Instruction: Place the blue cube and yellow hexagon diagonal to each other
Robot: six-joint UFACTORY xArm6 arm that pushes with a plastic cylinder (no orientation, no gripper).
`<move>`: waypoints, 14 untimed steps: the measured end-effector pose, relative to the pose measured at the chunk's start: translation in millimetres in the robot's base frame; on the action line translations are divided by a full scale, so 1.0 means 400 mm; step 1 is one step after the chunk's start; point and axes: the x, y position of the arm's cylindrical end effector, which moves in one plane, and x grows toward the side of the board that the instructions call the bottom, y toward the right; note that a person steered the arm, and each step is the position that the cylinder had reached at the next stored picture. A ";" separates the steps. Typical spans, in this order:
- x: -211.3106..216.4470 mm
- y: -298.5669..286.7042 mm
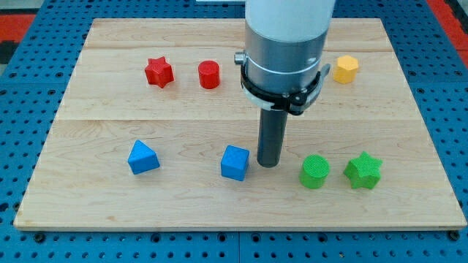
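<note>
Camera view: a wooden board (219, 212) lies on a blue perforated surface, with the arm's pale cylinder descending from the view's top and ending in a dark rod. The tip (269, 164) rests on the board just to the view's right of the blue cube (235, 162), close beside it; whether the two touch cannot be told. The arm carries no fingers, so there is nothing to open or close, and nothing is gripped. The yellow hexagon (346, 69) sits near the board's upper right, well apart from the cube and partly beside the arm's body. Other blocks: a red star (159, 72) and red cylinder (209, 74) at upper left, a blue pyramid-like block (142, 157) at lower left, a green cylinder (315, 172) and green star (363, 170) at lower right. Judged progress: the cube and hexagon already lie roughly along a slant, but far apart; bringing them into a close diagonal pairing appears still to be done.
</note>
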 end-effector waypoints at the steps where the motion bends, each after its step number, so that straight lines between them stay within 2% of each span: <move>1: 0.049 -0.020; 2: 0.120 -0.067; 3: 0.053 -0.087; 4: -0.069 -0.099; 5: -0.016 -0.127; 6: -0.071 -0.244; 7: -0.158 -0.111; 8: -0.107 -0.159; 9: -0.090 0.081; 10: -0.183 0.235; 11: -0.267 0.511; 12: -0.438 0.663; 13: -0.608 0.618; 14: -0.535 0.504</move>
